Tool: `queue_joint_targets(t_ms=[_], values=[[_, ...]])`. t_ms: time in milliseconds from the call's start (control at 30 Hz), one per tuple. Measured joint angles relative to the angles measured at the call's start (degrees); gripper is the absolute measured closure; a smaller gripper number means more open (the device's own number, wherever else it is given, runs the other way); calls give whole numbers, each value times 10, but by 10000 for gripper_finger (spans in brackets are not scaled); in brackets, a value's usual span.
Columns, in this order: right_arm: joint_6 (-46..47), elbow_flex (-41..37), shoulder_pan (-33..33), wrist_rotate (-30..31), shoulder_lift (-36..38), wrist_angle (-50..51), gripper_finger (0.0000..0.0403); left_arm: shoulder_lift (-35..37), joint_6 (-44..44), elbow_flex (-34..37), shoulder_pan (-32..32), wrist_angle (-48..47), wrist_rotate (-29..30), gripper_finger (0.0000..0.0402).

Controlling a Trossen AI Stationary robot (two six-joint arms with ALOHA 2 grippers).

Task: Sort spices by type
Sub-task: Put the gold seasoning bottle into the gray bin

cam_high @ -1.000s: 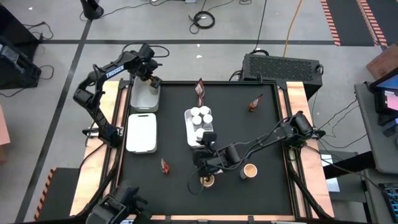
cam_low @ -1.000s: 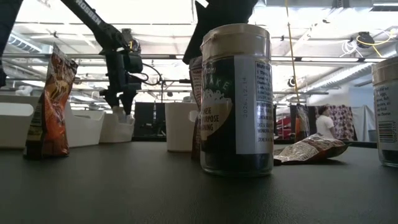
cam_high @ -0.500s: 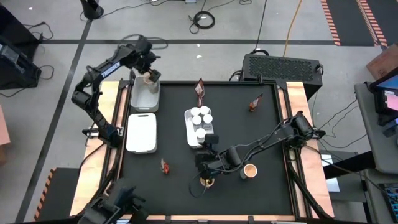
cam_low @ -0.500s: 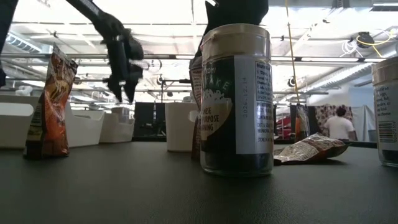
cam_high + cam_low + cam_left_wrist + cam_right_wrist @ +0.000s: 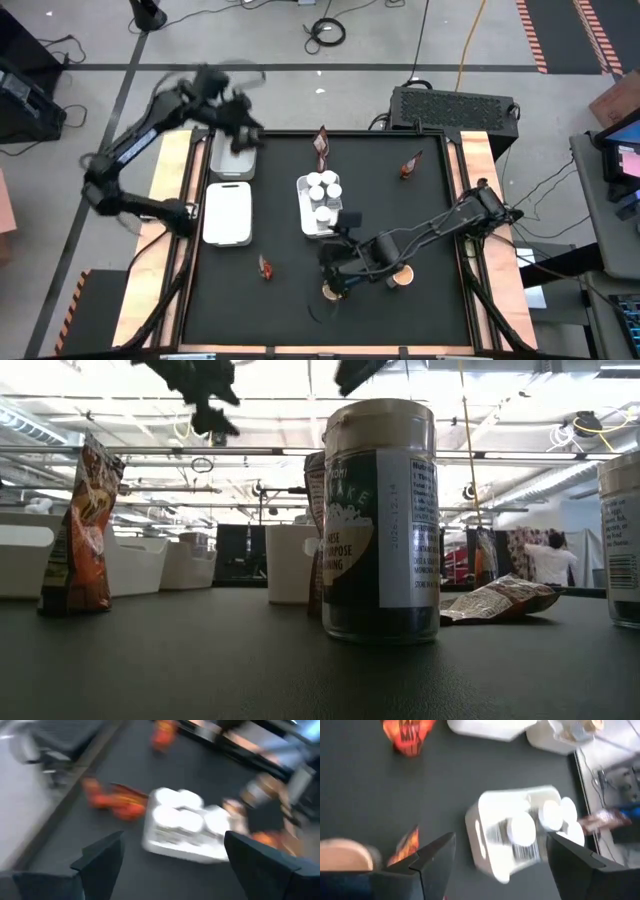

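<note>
The right tool [image 5: 335, 280] is wide open, empty, high over the table, pointing towards the white basket of jars. The left tool [image 5: 243, 135] is wide open too.

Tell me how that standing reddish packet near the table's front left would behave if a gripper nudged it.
The reddish packet stands upright on a narrow base, so a nudge would probably tip it. Its crinkly foil looks floppy and light, likely to buckle rather than slide. The flat-lying packet suggests these fall easily.
</note>
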State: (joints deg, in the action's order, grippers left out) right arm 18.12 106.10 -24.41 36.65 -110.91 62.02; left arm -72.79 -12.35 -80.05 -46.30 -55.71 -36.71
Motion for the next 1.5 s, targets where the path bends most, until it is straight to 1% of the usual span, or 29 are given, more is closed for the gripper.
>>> queue_joint_targets(t_ms=[67, 167, 233, 333, 400, 467, 533, 600, 633, 733, 833, 900, 1100, 1200, 1300, 1433, 1500], values=[[38, 0, -11, 13, 4, 49, 138, 38, 26, 46, 75, 22, -1, 59], [106, -7, -27, 29, 12, 116, 138, 94, 106, 126, 212, 110, 4, 59], [159, -15, -40, 49, 22, 154, 138, 124, 170, 177, 317, 188, 45, 59], [210, -41, -63, 89, 45, 167, 138, 149, 243, 244, 475, 301, 156, 59], [223, -66, -75, 111, 62, 154, 138, 147, 279, 280, 573, 382, 233, 59], [234, -98, -83, 114, 81, 137, 138, 129, 298, 304, 662, 449, 309, 59], [242, -133, -84, 114, 100, 105, 138, 95, 308, 312, 734, 499, 394, 59], [247, -171, -87, 113, 119, 69, 138, 52, 313, 312, 790, 542, 470, 59], [246, -191, -88, 112, 129, 47, 138, 31, 313, 312, 812, 568, 499, 59], [232, -245, -89, 113, 154, -24, 138, -29, 310, 312, 857, 634, 564, 59], [215, -296, -90, 113, 177, -88, 138, -80, 317, 312, 875, 681, 611, 59], [206, -326, -90, 113, 191, -120, 138, -113, 328, 312, 879, 726, 625, 59], [204, -399, -90, 111, 235, -187, 138, -198, 326, 308, 881, 854, 639, 59], [203, -421, -95, 110, 252, -210, 138, -229, 325, 281, 880, 851, 643, 59], [202, -432, -96, 110, 262, -220, 138, -251, 299, 239, 880, 836, 643, 59], [199, -433, -97, 110, 263, -220, 138, -277, 259, 168, 877, 744, 663, 59], [198, -433, -97, 110, 263, -220, 138, -294, 248, 138, 869, 709, 663, 59]])
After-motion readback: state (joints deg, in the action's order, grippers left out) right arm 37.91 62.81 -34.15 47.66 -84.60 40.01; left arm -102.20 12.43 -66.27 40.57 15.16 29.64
